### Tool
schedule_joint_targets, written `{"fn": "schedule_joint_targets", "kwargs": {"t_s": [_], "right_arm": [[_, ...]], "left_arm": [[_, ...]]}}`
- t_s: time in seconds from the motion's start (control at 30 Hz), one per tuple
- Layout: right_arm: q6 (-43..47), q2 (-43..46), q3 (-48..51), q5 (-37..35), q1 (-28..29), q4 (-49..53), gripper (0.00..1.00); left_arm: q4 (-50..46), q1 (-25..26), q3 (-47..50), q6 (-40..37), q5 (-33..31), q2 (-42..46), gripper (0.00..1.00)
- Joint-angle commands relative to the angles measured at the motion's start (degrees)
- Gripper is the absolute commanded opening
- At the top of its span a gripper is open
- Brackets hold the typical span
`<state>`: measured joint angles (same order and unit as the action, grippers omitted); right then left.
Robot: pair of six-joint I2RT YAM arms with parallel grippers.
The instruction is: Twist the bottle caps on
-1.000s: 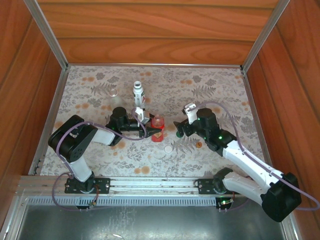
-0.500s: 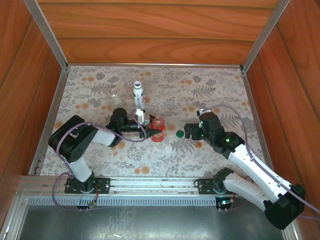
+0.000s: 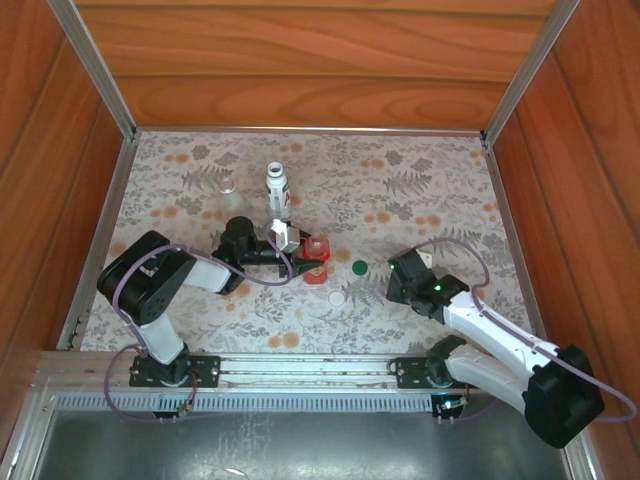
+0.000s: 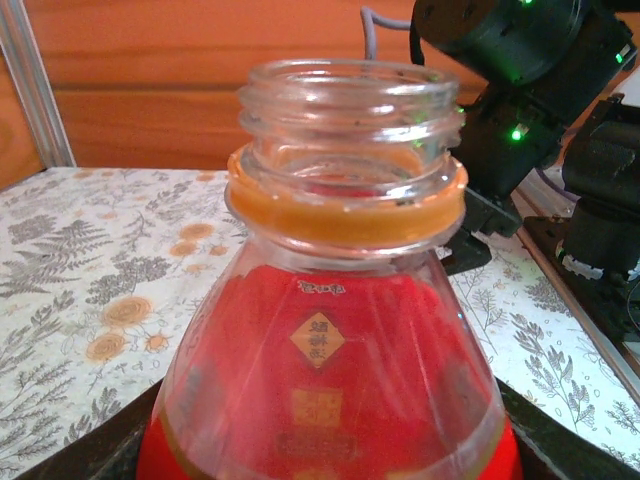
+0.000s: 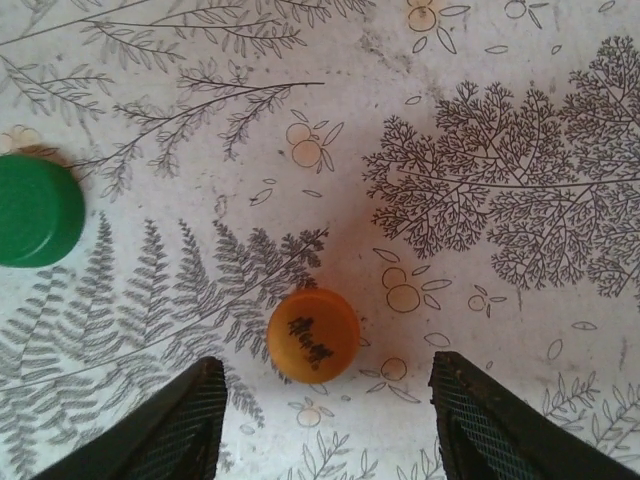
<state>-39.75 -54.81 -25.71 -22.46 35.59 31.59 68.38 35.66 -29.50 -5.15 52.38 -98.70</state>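
The translucent red bottle [image 3: 317,256] stands upright mid-table, its threaded neck [image 4: 350,110] bare above an orange ring. My left gripper [image 3: 303,258] is shut on its body, and dark fingers [image 4: 120,455] show at the lower corners of the left wrist view. The golden-brown cap [image 5: 313,335] lies flat on the cloth. My right gripper [image 5: 325,425] hovers over it, open, one finger on each side and neither touching. The green cap [image 3: 359,267] [image 5: 35,210] lies to its left. The white cap [image 3: 338,298] lies nearer the front. The white labelled bottle [image 3: 279,187] stands behind the red one.
A clear bottle [image 3: 228,185] stands at the back left. Wooden walls and a metal frame [image 3: 100,230] close in the flowered cloth. The right arm [image 4: 520,90] is close behind the red bottle in the left wrist view.
The right arm swung toward the near edge and came down over the golden-brown cap, and its jaws narrowed. The left gripper kept hold of the red bottle.
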Motion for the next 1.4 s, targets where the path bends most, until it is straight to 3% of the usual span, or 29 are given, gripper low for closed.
{"fn": "schedule_joint_targets", "kwargs": {"t_s": [0.0,0.4,0.87,1.37], "right_arm": [[-1.8,-2.8,0.4,-3.1,-0.3,-4.9,0.52],[-6.3,-13.1,-1.9,-1.1,-0.3,-6.1,0.39],[-6.0,-12.6,-1.1,-0.7,-0.2,-7.0,0.32],[9.5,-15.8,-16.9,6.7,3.4,5.7,0.33]], "left_arm": [[-0.1,0.6,0.8,-0.6,0.4,-0.6,0.59],[-0.1,0.7,0.6,0.0,0.7,-0.8,0.59],[-0.2,0.7,0.4,0.3,0.8,-1.1,0.59],[-0.1,0.6,0.3,0.4,0.9,-1.1,0.59]]}}
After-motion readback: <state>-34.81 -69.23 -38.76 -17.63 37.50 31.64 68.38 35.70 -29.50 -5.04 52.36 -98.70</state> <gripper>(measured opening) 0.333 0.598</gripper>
